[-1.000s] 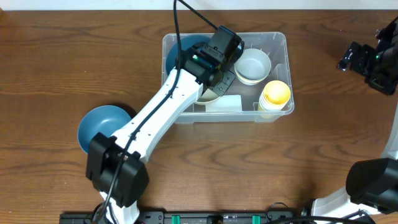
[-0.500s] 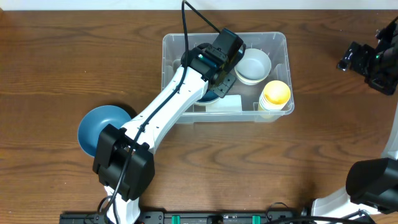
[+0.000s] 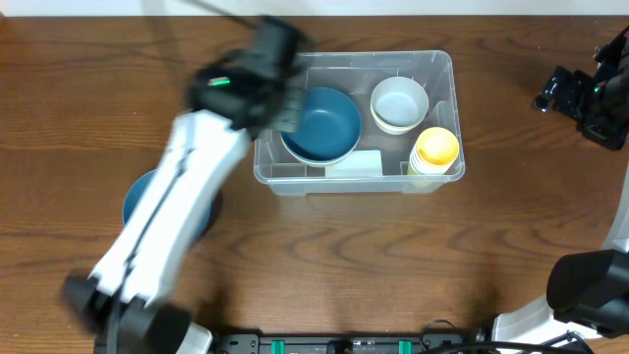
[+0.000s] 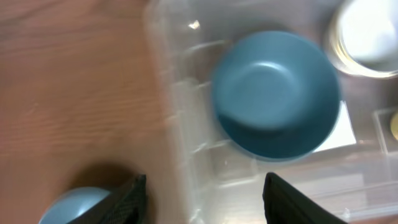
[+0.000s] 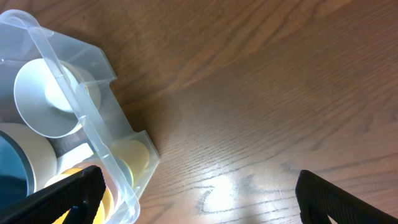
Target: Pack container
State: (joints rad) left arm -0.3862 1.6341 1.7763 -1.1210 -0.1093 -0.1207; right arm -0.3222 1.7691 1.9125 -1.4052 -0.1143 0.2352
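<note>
Blue bowls: two. The first blue bowl (image 3: 139, 203) sits on the table (image 3: 413, 256) at far left, outside the bin, partly covered by the blurred left arm (image 3: 172, 221).

Left gripper (image 4: 204, 186): fingers spread, nothing between them. It hangs over the left wall of the container, touching neither bowl as far as the blur allows.

The container (image 3: 413, 57): one, upright on the table, slightly right of centre. Contents, left to right:
- The second blue bowl (image 3: 319, 125), one, upright in the left half.
- Pale label (image 3: 356, 163), one, along the near wall.
- White bowl (image 3: 399, 103), one, upright at the far right side.
- Yellow cup (image 3: 435, 147), in the near right corner. One top shows from overhead; whether others are nested beneath it cannot be told.

Right gripper (image 5: 199, 186): fingers spread wide and empty, above bare table well to the right of the container, the container's right end, with bowls and cups, entering its wrist view
</note>
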